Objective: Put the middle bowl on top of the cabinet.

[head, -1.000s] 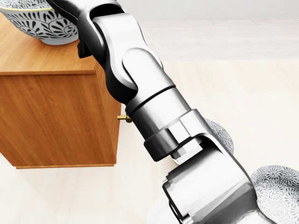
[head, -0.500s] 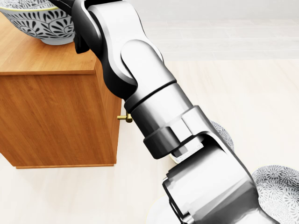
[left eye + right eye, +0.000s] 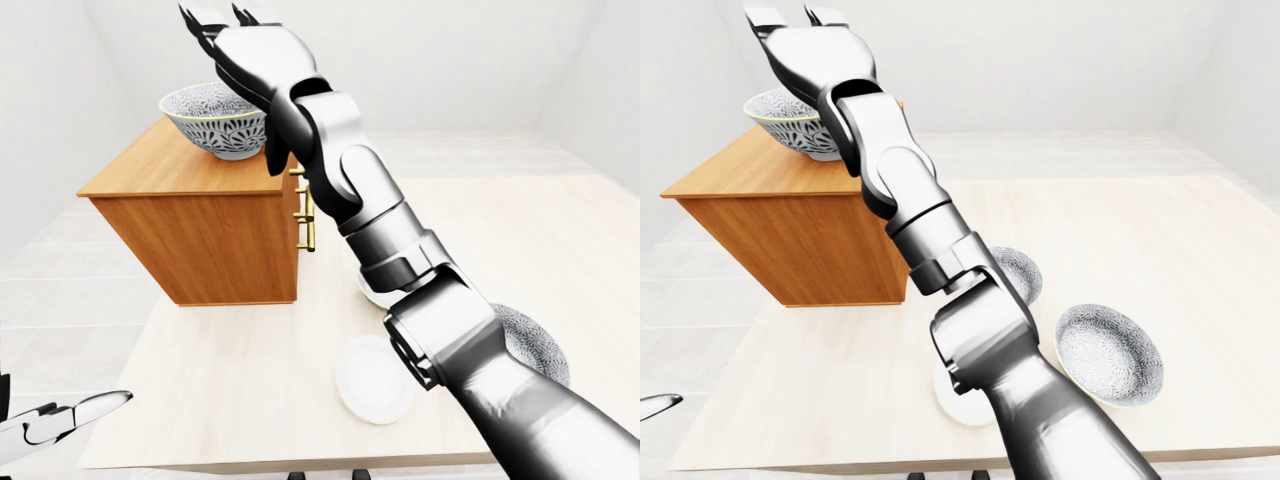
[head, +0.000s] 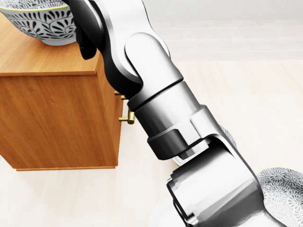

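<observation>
The patterned grey-and-white bowl (image 3: 215,120) stands upright on top of the wooden cabinet (image 3: 200,230), near the top's right end. My right hand (image 3: 222,15) is raised just above and to the right of the bowl's rim, fingers spread open and holding nothing. The right arm (image 4: 156,109) crosses the head view diagonally and hides part of the table. My left hand (image 3: 60,420) shows low at the left edge of the left-eye view, fingers stretched out and empty.
The cabinet stands on a pale table (image 3: 230,380) and has brass handles (image 3: 305,215) on its right face. A large patterned bowl (image 3: 1108,352) and a smaller one (image 3: 1018,272) sit right of my arm. A white plate (image 3: 372,380) lies near the table's bottom edge.
My right forearm has swung slightly up and to the right in the head view, uncovering a second brass handle. The bowl on the cabinet has stayed where it was.
</observation>
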Controlling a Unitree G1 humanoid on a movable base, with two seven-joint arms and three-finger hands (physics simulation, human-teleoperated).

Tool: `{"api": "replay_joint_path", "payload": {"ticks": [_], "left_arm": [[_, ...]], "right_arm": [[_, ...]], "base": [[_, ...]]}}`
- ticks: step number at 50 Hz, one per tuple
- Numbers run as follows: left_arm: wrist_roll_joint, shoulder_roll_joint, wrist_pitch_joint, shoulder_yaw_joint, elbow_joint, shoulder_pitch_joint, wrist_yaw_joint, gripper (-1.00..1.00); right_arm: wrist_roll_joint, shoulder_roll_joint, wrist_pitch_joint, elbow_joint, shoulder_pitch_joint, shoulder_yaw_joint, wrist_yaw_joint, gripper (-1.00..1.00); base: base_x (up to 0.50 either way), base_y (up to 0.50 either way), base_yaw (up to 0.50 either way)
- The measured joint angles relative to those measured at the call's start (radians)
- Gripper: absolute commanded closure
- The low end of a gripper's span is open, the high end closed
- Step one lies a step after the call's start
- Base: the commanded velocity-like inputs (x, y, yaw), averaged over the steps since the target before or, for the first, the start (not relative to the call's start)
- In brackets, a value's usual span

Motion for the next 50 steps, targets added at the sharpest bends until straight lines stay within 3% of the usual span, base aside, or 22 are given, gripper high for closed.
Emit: {"api": "replay_joint_path", "payload": {"ticks": [26, 50], "left_arm": [[0.003, 0.005, 0.000, -0.011, -0.008, -0.009, 0.010, -1.00], [-0.015, 0.004, 0.000, 0.000, -0.029, -0.004, 0.008, -1.00]], "right_arm": [[-0.018, -0.037, 0.000, -0.071, 0.037, -0.011, 0.039, -1.00], [-0.008, -0.113, 0.000, -0.029, 0.013, -0.038, 0.029, -1.00]], "base": [[0.00, 0.00, 0.00], [0.00, 0.00, 0.00]]}}
